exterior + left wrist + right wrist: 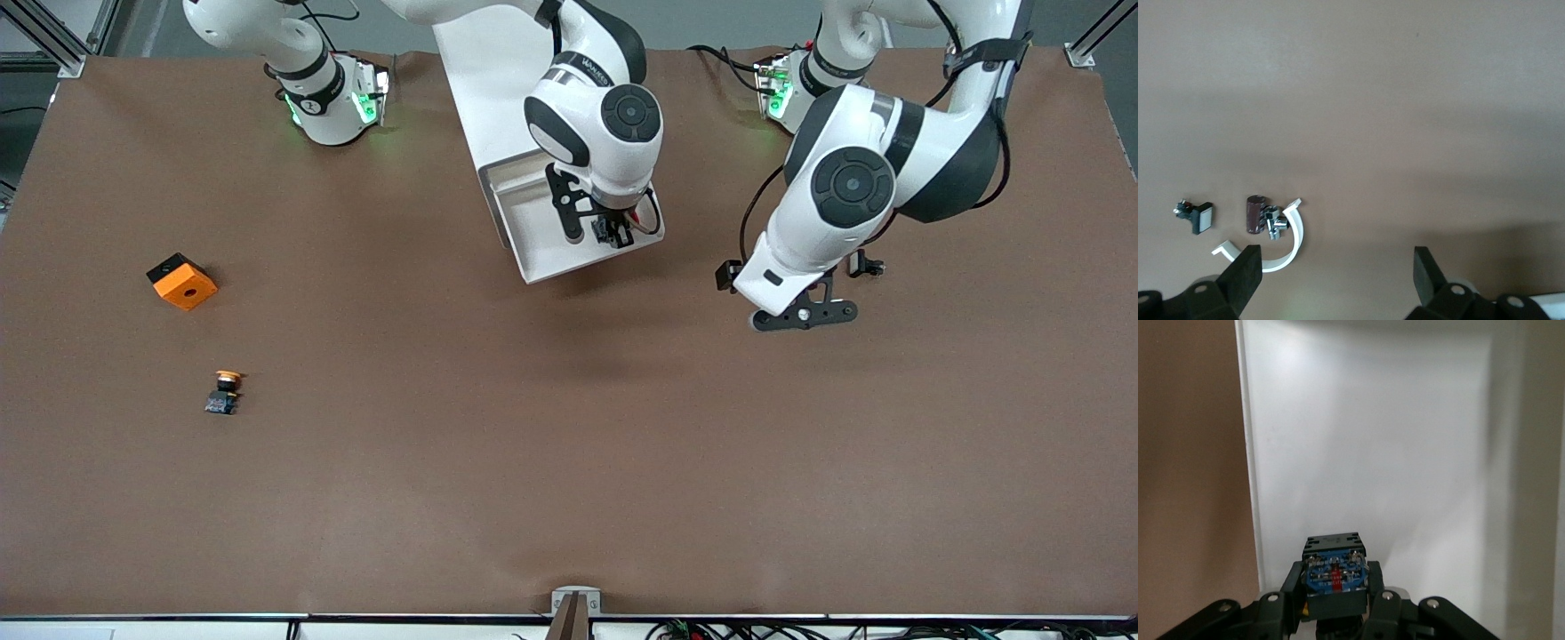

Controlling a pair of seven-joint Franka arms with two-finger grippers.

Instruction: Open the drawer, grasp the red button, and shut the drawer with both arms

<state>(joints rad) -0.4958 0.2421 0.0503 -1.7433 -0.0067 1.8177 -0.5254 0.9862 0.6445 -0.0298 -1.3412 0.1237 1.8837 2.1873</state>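
Note:
The white drawer [539, 253] stands pulled open out of its white cabinet [489, 80] between the two arm bases. My right gripper [612, 233] is down inside the drawer, shut on the button [1335, 577]. In the right wrist view the button's bluish base and black body sit clamped between the fingers [1376, 583] over the drawer's white floor [1371, 453]; its cap is hidden. My left gripper [805, 313] hangs open over bare table toward the left arm's end, nothing between its fingers [1248, 270].
An orange cube with a hole [182, 281] and an orange-capped button [224, 392] lie toward the right arm's end. Under the left gripper lie a white curved clip [1288, 247], a brown cylinder [1255, 213] and a small black switch [1199, 218].

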